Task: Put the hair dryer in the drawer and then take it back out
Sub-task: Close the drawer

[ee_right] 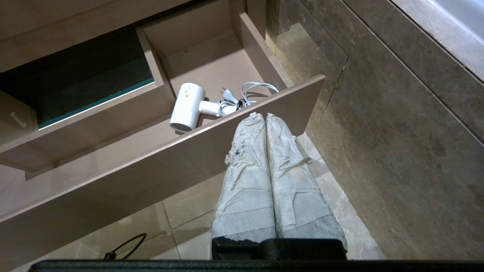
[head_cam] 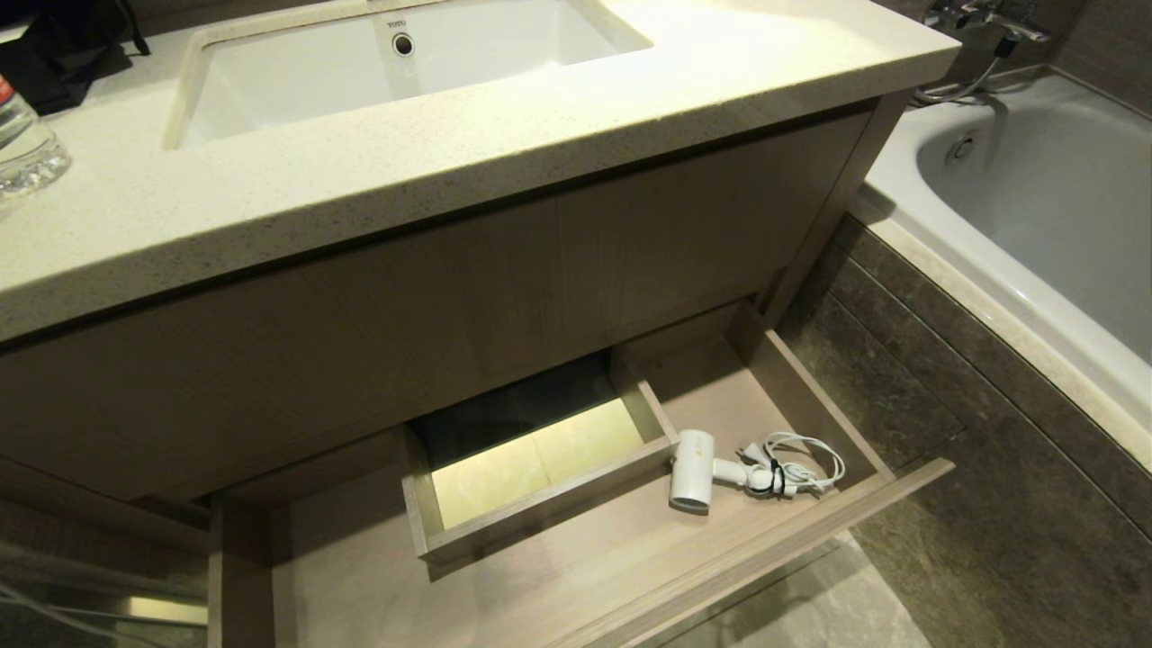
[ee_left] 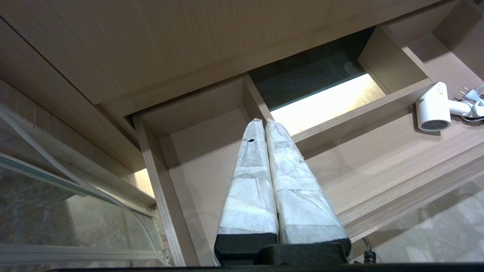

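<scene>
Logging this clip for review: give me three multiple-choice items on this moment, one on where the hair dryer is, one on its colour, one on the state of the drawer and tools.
1. Where does the hair dryer lie?
A. On the counter beside the sink
B. In the drawer, on its floor right of the boxed cutout
C. In the bathtub

2. What colour is the hair dryer's body?
A. Black
B. Red
C. White

3. How do the drawer and tools stand?
A. Drawer pulled open, left tool and right tool shut and empty
B. Drawer closed, right tool holding the dryer
C. Drawer open, both tools wide open

Key: 1 B, it rests on the drawer floor with its cord bundled beside it; 2 C, a white casing in every view; 3 A, each wrist view shows its fingers pressed together, clear of the dryer.
</scene>
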You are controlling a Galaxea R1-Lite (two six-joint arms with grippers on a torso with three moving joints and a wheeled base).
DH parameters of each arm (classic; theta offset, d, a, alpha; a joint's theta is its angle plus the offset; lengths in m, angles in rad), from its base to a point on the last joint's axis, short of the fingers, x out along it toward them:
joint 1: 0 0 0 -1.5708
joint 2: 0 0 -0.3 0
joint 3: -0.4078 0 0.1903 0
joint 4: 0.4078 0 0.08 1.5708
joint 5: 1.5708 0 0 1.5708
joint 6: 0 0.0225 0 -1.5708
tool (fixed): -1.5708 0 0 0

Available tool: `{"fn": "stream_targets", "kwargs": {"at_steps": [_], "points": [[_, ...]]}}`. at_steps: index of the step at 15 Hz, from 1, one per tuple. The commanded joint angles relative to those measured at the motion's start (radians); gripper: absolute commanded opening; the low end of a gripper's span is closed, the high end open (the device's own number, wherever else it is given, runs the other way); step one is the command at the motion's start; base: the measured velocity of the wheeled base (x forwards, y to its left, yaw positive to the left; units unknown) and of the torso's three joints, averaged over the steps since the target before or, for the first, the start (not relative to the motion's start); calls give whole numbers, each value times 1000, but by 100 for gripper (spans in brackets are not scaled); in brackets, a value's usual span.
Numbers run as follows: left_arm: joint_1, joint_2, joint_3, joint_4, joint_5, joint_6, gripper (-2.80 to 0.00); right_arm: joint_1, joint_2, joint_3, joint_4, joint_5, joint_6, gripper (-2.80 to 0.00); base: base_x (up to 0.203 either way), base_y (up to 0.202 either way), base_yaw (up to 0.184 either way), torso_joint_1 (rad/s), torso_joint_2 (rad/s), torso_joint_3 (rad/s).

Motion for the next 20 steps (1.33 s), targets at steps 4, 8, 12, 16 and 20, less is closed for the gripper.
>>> {"fn": "stream_targets", "kwargs": {"at_steps": [4, 8, 12, 16, 20], "points": [[0, 0, 0, 0, 0, 0, -280, 0, 2, 2, 0, 0, 2, -280, 0, 0, 0, 0, 0, 0], [0, 0, 0, 0, 0, 0, -280, 0, 2, 2, 0, 0, 0, -280, -4, -4, 128, 4, 4, 2], [0, 0, 0, 1, 0, -2, -280, 0, 2, 2, 0, 3, 0, -280, -2, -5, 150, 2, 1, 2], [0, 0, 0, 1, 0, -3, -280, 0, 2, 2, 0, 3, 0, -280, 0, -1, 41, 2, 0, 1], [0, 0, 0, 0, 2, -3, -280, 0, 2, 2, 0, 3, -1, -280, 0, 0, 0, 0, 0, 0]]}}
